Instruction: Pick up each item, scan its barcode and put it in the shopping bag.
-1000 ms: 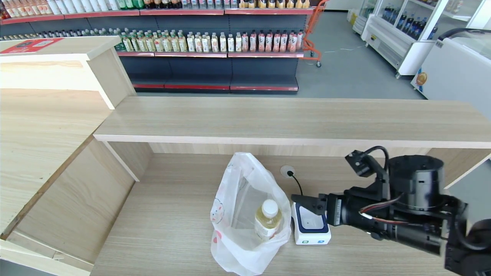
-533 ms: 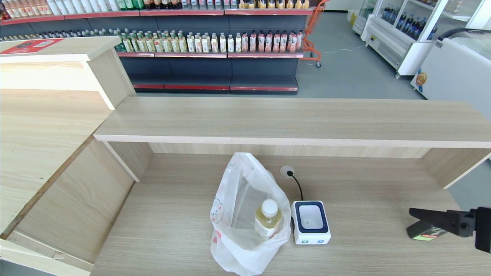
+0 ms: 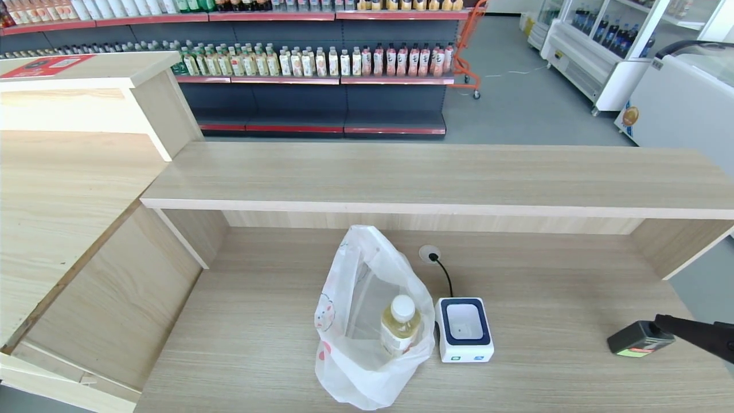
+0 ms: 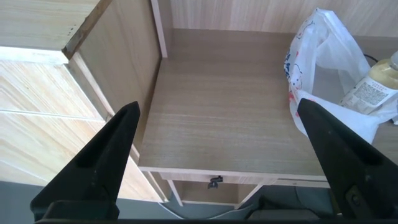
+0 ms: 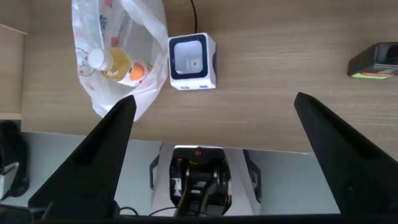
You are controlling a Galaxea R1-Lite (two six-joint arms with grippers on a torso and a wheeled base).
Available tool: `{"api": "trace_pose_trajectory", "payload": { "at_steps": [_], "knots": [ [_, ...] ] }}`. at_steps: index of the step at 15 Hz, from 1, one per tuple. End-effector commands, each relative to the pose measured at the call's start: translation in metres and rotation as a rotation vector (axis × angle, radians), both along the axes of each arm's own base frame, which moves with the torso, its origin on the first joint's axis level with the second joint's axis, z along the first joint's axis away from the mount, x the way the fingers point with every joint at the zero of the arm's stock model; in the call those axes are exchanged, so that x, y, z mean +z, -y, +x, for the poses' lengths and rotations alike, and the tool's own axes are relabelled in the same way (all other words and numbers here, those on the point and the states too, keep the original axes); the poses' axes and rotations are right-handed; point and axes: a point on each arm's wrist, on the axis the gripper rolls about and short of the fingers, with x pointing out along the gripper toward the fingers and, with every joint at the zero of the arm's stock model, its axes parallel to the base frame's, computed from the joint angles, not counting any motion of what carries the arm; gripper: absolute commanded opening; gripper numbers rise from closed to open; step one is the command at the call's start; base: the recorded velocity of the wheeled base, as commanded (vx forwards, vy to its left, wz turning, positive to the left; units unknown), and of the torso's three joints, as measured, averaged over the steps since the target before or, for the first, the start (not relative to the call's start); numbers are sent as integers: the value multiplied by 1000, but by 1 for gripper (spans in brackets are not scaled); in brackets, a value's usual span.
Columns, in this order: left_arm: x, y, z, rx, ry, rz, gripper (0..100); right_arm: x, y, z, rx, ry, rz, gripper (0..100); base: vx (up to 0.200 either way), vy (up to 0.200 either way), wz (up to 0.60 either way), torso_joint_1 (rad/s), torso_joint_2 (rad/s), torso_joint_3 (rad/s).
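Far left, near the counter's (image 3: 258,355) left end: left gripper (image 4: 217,109), spread wide, nothing between the fingers. Next along, on the lower counter: white shopping bag (image 3: 344,367), mouth open, with a bottle (image 3: 400,324) of yellowish drink standing inside. Just right of the bag, close beside it: white scanner (image 3: 463,328), window facing up, now uncovered. Well apart to the right: a small dark pack (image 3: 637,339), possibly the next item, though too small to tell. At the right edge: right gripper (image 5: 214,102), wide open and empty, pulled back within the last second from above the scanner to just beside that pack. Reads as bottle scanned and bagged, with the dark pack likely next to pick up.
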Motion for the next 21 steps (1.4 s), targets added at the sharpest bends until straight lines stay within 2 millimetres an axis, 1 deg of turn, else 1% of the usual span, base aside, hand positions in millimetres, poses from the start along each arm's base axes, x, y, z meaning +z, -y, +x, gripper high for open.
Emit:
{"api": "trace_pose_trajectory", "payload": {
  "at_steps": [1, 3, 6, 7, 8, 10, 11, 12, 15, 17, 19, 21],
  "knots": [
    [0, 0, 0, 0, -1, -1, 100, -7, 6, 6, -71, -46, -6, 100, -200, 0, 0, 22, 7, 2],
    [0, 0, 0, 0, 1, -1, 100, -11, 10, 13, -125, -87, -13, 100, -200, 0, 0, -12, -2, 0],
    [0, 0, 0, 0, 1, -2, 100, -15, 15, 22, -168, -132, -19, 100, 0, 0, 0, 0, 0, 0],
    [0, 0, 0, 0, 1, -1, 100, -17, 18, 25, -187, -150, -27, 100, 0, -200, 0, 7, -2, 2],
    [0, 0, 0, 0, -1, 2, 100, -21, 25, 29, -218, -179, -69, 100, 0, -200, 0, -12, -12, -7],
    [0, 0, 0, 0, 1, 1, 100, -33, 53, 35, -306, -297, -251, 100, 0, -200, 0, 10, 2, -5],
    [0, 0, 0, 0, 1, 1, 100, -38, 66, 39, -306, -347, -328, 100, 0, -200, 0, 12, 2, 2],
    [0, 0, 0, 0, 1, 1, 100, -41, 76, 44, -298, -376, -375, 100, 0, -200, 0, 12, 7, -2],
    [0, 0, 0, 0, 1, 1, 100, -50, 91, 69, -256, -378, -461, 100, 0, -200, 0, 2, 2, 1],
    [0, 0, 0, 0, -1, 1, 100, -58, 99, 82, -229, -397, -512, 100, 0, -200, 0, 2, 2, 7],
    [0, 0, 0, 0, -1, 2, 100, -65, 103, 89, -191, -424, -538, 100, 0, -200, 0, 2, 5, 2],
    [0, 0, 0, 0, 1, 2, 100, -75, 107, 96, -114, -467, -590, 100, 0, -200, 0, 0, 2, 5]
  ]
}}
